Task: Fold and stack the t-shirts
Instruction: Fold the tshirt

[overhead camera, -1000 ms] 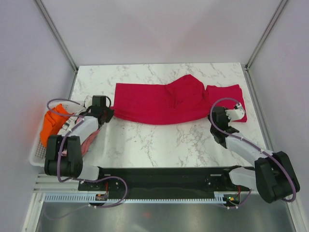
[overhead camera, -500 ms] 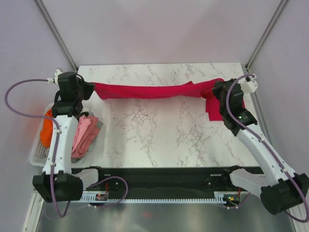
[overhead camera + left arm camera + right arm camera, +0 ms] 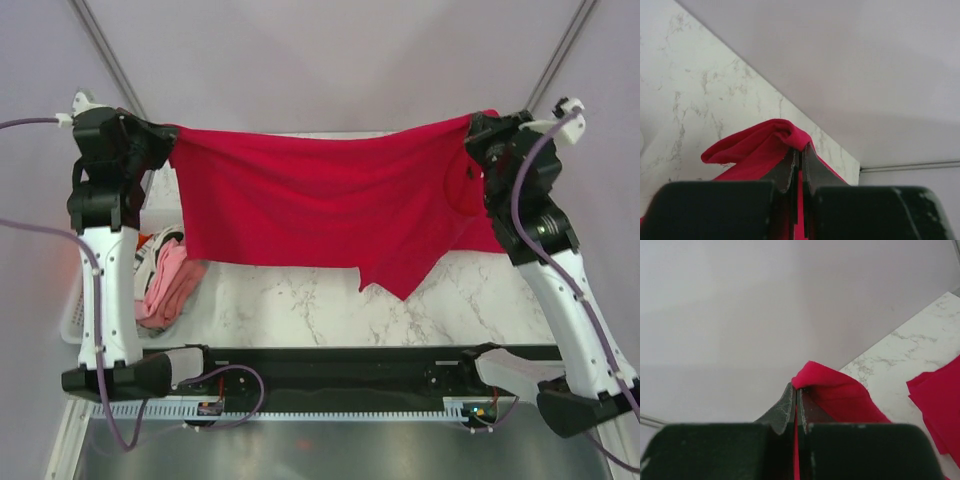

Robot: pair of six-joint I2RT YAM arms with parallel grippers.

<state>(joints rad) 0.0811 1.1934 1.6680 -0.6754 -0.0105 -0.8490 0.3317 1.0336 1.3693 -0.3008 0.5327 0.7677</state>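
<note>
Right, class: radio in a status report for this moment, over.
Left gripper shut on t-shirt, right gripper shut on its other end. Shirt hangs spread above the table. Second red shirt lies beneath, right side.

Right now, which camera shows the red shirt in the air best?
Top external: the whole shirt hangs spread between the left gripper and right gripper. Each wrist view shows only a pinched bit of cloth between shut jaws.

No writing, label, brand, number or sign can be read in any view. The red t-shirt [image 3: 320, 200] held between the left claw [image 3: 162, 150] and the right claw [image 3: 476, 140] is plain cloth (no legible tag), and the bench [image 3: 300, 300] beneath both claws shows marble veining and a second red shirt.
</note>
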